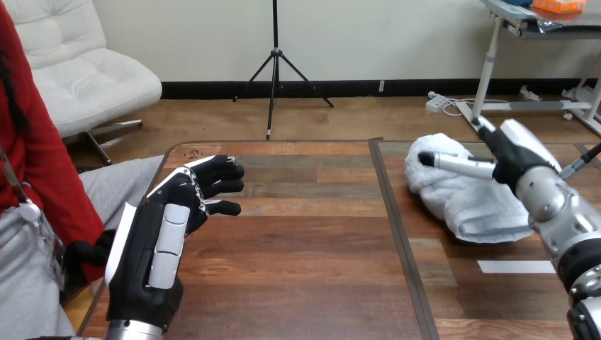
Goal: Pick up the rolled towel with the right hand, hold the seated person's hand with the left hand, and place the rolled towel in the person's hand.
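**Reaching over the rolled towel (468, 202) at the frame's right**

We see the right hand (514, 159) at the right of the frame. It is loosely spread, with one straight digit lying across the top of the white towel, and it grips nothing. The towel lies on the wooden table (312, 269) in its upper right part, right of the dark seam (393, 227). The left hand (159, 248) hovers at the lower left by the table's edge, back up, fingers relaxed, slightly bent and empty. We see the person (32, 163) at the left edge, beside that hand.
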`<move>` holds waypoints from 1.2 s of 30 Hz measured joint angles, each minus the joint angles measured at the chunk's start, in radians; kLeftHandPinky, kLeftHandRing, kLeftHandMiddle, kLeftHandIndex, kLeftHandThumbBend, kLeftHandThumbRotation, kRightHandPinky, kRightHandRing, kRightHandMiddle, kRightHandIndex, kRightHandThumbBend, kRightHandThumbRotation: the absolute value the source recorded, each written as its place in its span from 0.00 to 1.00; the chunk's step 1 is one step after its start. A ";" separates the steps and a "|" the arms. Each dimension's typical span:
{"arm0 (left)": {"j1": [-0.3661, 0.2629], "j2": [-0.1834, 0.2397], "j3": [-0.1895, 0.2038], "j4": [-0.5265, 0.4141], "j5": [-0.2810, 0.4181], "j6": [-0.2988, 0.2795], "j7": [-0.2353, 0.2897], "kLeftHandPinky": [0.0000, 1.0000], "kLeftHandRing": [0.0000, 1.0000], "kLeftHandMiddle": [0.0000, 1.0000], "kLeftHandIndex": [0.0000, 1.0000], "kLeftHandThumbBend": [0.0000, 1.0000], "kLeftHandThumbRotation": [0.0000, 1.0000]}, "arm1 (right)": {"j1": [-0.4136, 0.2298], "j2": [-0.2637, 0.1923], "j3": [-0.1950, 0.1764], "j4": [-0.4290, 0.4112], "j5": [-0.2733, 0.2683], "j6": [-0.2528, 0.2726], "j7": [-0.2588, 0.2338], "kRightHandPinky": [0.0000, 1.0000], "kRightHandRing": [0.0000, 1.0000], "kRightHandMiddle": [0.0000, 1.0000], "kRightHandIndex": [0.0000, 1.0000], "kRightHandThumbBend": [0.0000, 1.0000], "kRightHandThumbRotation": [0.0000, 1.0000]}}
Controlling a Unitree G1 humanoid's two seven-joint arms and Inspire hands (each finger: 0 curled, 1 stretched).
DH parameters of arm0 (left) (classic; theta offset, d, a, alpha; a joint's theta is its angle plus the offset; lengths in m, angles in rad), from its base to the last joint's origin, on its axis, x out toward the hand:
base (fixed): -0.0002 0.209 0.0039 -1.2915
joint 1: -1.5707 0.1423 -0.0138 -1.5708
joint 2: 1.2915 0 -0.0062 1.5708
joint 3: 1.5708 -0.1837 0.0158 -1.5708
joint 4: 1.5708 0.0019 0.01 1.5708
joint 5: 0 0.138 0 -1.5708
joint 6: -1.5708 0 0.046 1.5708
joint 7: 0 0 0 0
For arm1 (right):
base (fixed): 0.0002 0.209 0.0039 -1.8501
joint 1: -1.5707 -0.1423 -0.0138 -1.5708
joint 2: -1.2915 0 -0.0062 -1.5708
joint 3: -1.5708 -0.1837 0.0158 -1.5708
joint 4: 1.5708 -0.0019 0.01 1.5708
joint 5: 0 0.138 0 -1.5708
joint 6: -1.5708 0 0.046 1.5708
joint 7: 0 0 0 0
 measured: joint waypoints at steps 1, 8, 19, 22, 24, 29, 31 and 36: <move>0.000 0.000 0.000 0.000 0.001 0.000 0.000 0.59 0.71 0.71 0.65 0.68 1.00 | 0.000 0.002 0.004 0.001 -0.003 0.005 0.000 0.86 0.98 0.99 1.00 1.00 0.67; 0.000 0.004 0.002 0.001 0.009 -0.005 -0.002 0.59 0.72 0.71 0.64 0.68 1.00 | 0.000 0.015 0.028 0.003 -0.009 0.036 0.000 0.89 0.99 1.00 1.00 1.00 0.62; 0.000 0.010 0.008 0.001 0.013 -0.013 -0.004 0.59 0.71 0.71 0.64 0.73 1.00 | 0.000 0.024 0.076 0.004 -0.038 0.086 0.011 0.91 0.99 0.99 1.00 1.00 0.64; 0.000 0.010 0.008 0.001 0.013 -0.012 -0.003 0.59 0.71 0.70 0.63 0.75 1.00 | 0.000 0.025 0.087 0.005 -0.043 0.103 0.024 0.92 1.00 1.00 1.00 1.00 0.65; 0.000 0.010 0.009 0.000 0.013 -0.009 -0.001 0.60 0.71 0.70 0.63 0.76 1.00 | 0.000 0.026 0.095 0.007 -0.046 0.109 0.031 0.91 0.99 0.99 1.00 1.00 0.66; 0.001 0.010 0.009 -0.002 0.012 0.005 0.000 0.60 0.71 0.70 0.63 0.77 1.00 | 0.000 0.026 0.117 0.007 -0.059 0.121 0.042 0.76 0.88 0.88 0.90 1.00 0.67; 0.001 0.011 0.009 -0.002 0.012 0.008 0.000 0.60 0.72 0.70 0.63 0.77 1.00 | 0.000 0.027 0.124 0.007 -0.064 0.125 0.043 0.62 0.78 0.79 0.81 1.00 0.68; 0.001 0.011 0.008 -0.002 0.012 0.009 0.000 0.60 0.72 0.70 0.63 0.76 1.00 | 0.000 0.029 0.143 0.007 -0.075 0.128 0.045 0.57 0.76 0.79 0.80 1.00 0.65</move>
